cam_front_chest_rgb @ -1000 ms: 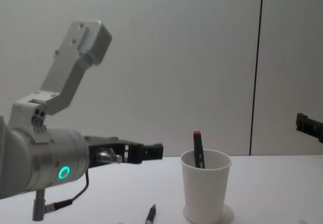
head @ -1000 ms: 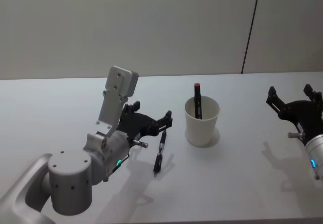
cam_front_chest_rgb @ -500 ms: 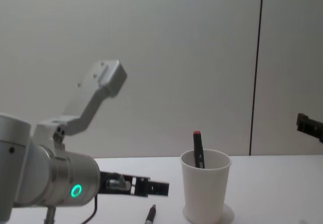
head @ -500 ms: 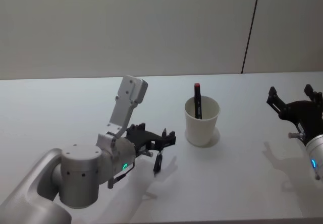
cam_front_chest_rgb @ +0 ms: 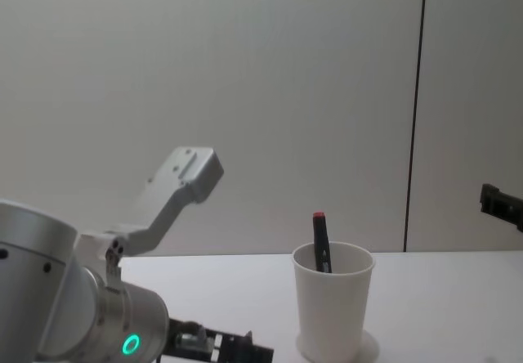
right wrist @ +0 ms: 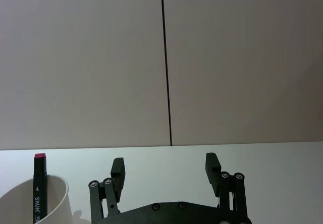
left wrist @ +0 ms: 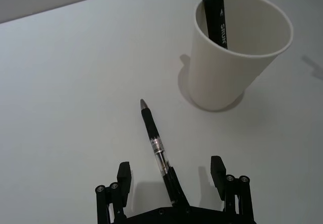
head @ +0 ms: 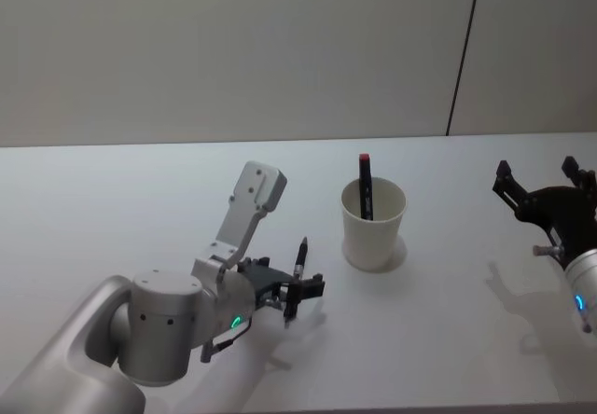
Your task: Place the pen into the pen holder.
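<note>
A black pen (left wrist: 154,144) with a clear middle lies flat on the white table, left of the pen holder (head: 373,225), a white paper cup. A black marker with a red cap (head: 365,186) stands in the cup. My left gripper (left wrist: 170,171) is low over the table and open, its two fingers on either side of the pen's rear end without touching it. The head view has the left gripper (head: 297,290) over the pen's (head: 300,257) near half. My right gripper (head: 545,188) hovers open at the far right, holding nothing.
The white table (head: 448,321) runs to a plain wall behind. The pen holder (cam_front_chest_rgb: 333,310) and marker (cam_front_chest_rgb: 319,240) stand right of my left arm (cam_front_chest_rgb: 73,314) in the chest view. The right wrist view has the cup (right wrist: 30,204) off to one side of the open right gripper (right wrist: 165,166).
My left gripper has dropped toward the table and come down over the pen, its fingers now straddling it. The pen, the cup and the right arm have not moved.
</note>
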`<state>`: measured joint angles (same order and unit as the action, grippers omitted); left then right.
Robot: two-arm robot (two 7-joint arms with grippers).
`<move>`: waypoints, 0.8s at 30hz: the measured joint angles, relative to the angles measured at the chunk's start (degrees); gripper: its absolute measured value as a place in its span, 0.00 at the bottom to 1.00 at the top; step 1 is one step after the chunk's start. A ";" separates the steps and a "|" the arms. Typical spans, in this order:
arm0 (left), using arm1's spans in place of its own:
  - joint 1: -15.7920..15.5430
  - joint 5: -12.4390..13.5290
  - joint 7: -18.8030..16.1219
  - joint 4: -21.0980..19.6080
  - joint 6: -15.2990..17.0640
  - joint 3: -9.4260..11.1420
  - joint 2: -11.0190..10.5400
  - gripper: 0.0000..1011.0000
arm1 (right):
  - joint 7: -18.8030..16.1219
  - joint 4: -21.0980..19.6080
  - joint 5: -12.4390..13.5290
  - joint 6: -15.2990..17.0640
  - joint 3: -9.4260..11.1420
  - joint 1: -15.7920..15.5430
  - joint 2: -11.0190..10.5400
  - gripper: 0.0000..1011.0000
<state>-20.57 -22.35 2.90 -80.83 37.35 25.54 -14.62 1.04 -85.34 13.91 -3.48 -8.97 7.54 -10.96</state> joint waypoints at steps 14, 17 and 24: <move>-0.45 2.54 0.53 2.02 3.24 0.63 0.59 0.95 | 0.00 0.00 0.00 -0.01 0.00 0.00 0.00 0.99; -0.57 3.14 0.69 2.34 3.79 0.72 0.71 0.89 | 0.00 0.00 0.00 -0.01 0.00 0.00 0.00 0.99; -1.11 4.83 1.27 3.31 5.14 1.00 1.09 0.68 | 0.00 0.00 0.00 -0.01 0.00 0.00 0.00 0.99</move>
<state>-21.67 -17.52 4.17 -77.52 42.49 26.54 -13.53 1.04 -85.33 13.91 -3.49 -8.97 7.54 -10.96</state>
